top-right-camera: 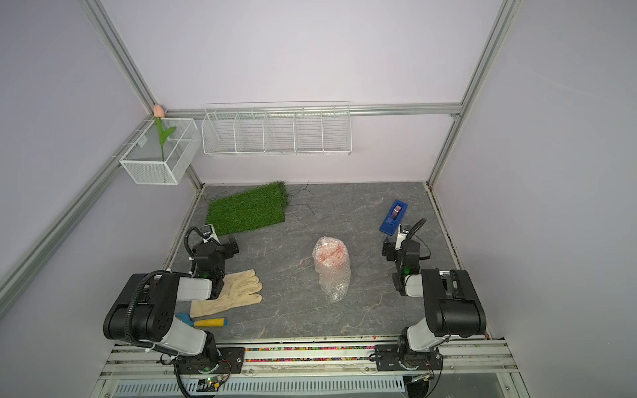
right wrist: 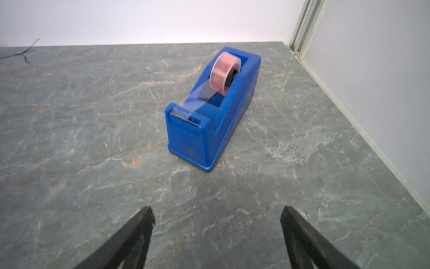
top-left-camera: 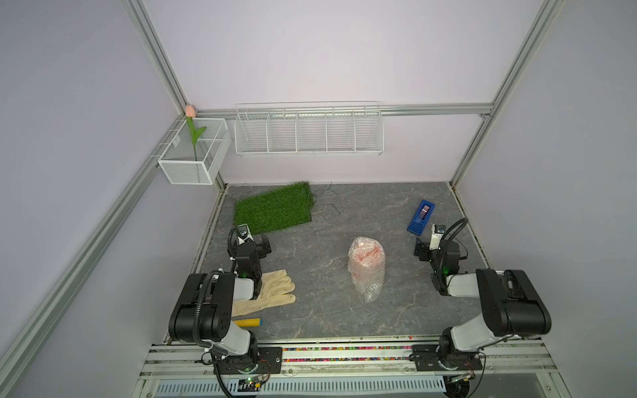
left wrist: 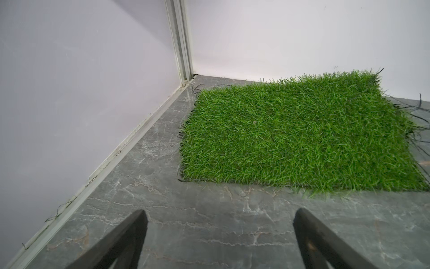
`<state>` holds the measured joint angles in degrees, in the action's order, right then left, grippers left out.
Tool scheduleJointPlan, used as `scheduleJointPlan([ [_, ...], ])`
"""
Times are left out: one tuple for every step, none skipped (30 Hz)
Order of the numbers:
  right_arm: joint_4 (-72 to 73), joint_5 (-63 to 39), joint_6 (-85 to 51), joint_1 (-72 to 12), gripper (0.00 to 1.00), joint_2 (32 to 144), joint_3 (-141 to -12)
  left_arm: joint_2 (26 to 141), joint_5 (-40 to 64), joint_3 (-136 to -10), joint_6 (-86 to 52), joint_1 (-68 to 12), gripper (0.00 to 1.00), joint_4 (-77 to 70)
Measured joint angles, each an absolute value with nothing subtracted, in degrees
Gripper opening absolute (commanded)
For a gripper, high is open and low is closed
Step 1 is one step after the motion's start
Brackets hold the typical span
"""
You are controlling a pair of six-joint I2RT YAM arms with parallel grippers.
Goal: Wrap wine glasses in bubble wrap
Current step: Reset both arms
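Note:
The bubble wrap (top-left-camera: 366, 275) (top-right-camera: 331, 279) lies as a crinkly bundle in the middle of the grey table, rolled around the wine glass (top-left-camera: 366, 254) (top-right-camera: 330, 254). The glass shows only as a red-orange blur through the film at the bundle's far end. My left gripper (top-left-camera: 265, 245) (top-right-camera: 233, 246) (left wrist: 221, 211) hovers open at the table's left side, well away from the bundle, with bare table between its fingers. On the right side my right gripper (top-left-camera: 420, 251) (top-right-camera: 387, 250) (right wrist: 217, 208) is open too and holds nothing.
A green grass mat (top-left-camera: 274, 210) (left wrist: 300, 139) lies back left, ahead of the left gripper. A blue tape dispenser (top-left-camera: 421, 217) (right wrist: 214, 111) stands back right, ahead of the right gripper. A cream glove (top-left-camera: 272, 291) and a yellow-handled tool (top-left-camera: 246, 323) lie front left. Wire baskets (top-left-camera: 308, 131) hang on the back wall.

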<state>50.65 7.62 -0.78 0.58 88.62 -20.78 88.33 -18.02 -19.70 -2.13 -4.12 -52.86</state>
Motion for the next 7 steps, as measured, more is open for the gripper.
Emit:
scheduleJointPlan([
  [51.0, 7.6, -0.6, 0.4, 0.89, 88.6, -20.8, 88.3, -18.2, -19.8, -2.2, -4.1, 1.0, -52.9],
  [50.9, 7.7, -0.4, 0.3, 0.89, 88.6, -20.9, 88.3, -18.3, -20.1, -2.2, -4.1, 1.0, -52.9],
  [50.9, 7.6, -0.3, 0.2, 0.89, 88.6, -20.9, 88.4, -18.4, -20.2, -2.3, -4.1, 0.99, -52.9],
  [50.9, 7.7, -0.1, 0.1, 0.89, 88.6, -20.9, 88.4, -18.5, -20.4, -2.3, -4.1, 1.0, -52.9],
  [50.9, 7.7, 0.0, 0.1, 0.89, 88.6, -20.9, 88.4, -18.6, -20.4, -2.3, -4.1, 1.0, -52.9],
  [50.9, 7.7, 0.1, 0.1, 0.89, 88.6, -20.9, 88.4, -18.7, -20.4, -2.3, -4.1, 1.0, -52.9],
  [50.9, 7.7, 0.1, 0.0, 0.89, 88.6, -20.9, 88.4, -18.7, -20.4, -2.3, -4.1, 1.0, -52.9],
])
